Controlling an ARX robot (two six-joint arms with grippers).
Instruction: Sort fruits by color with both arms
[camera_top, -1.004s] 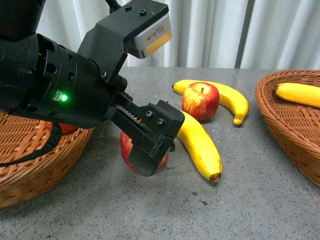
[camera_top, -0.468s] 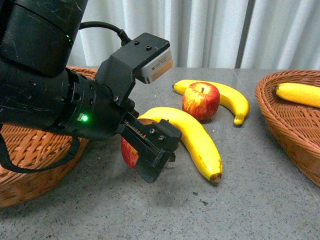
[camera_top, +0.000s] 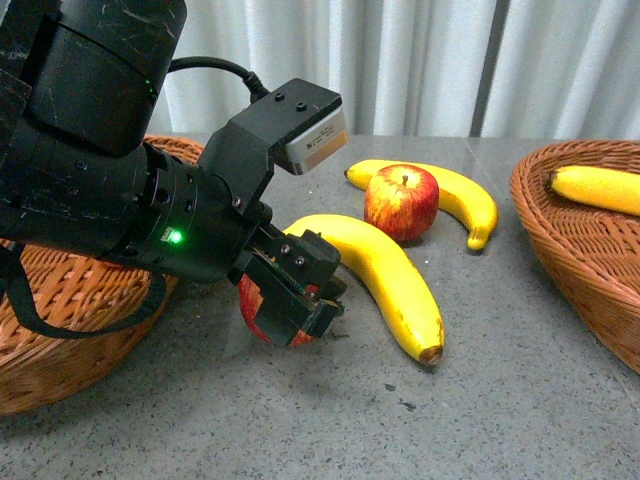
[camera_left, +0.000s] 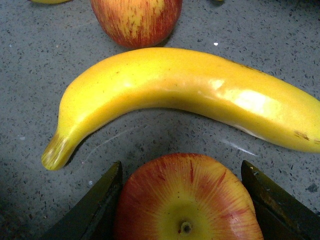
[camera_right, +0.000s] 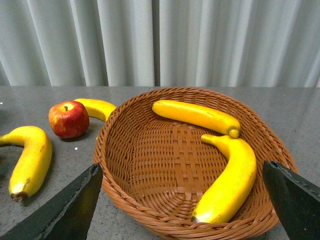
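Note:
My left gripper (camera_top: 295, 300) is shut on a red apple (camera_top: 262, 318) low over the grey table, beside the left wicker basket (camera_top: 60, 330). The left wrist view shows this apple (camera_left: 185, 200) stem-up between both fingers (camera_left: 95, 210), with a banana (camera_left: 185, 97) just beyond it. A second apple (camera_top: 402, 200) sits behind that banana (camera_top: 385, 275), against another banana (camera_top: 455, 195). My right gripper (camera_right: 182, 205) hangs open over the right basket (camera_right: 125, 165), which holds two bananas (camera_right: 195, 115) (camera_right: 230, 180).
White curtains close off the back of the table. The right basket (camera_top: 575, 250) stands at the table's right side, with one banana (camera_top: 600, 188) showing in it. The bulky left arm (camera_top: 110, 190) covers much of the left basket.
The left arm has turned and its fingers have drawn in on the red apple. The other fruits have stayed where they were.

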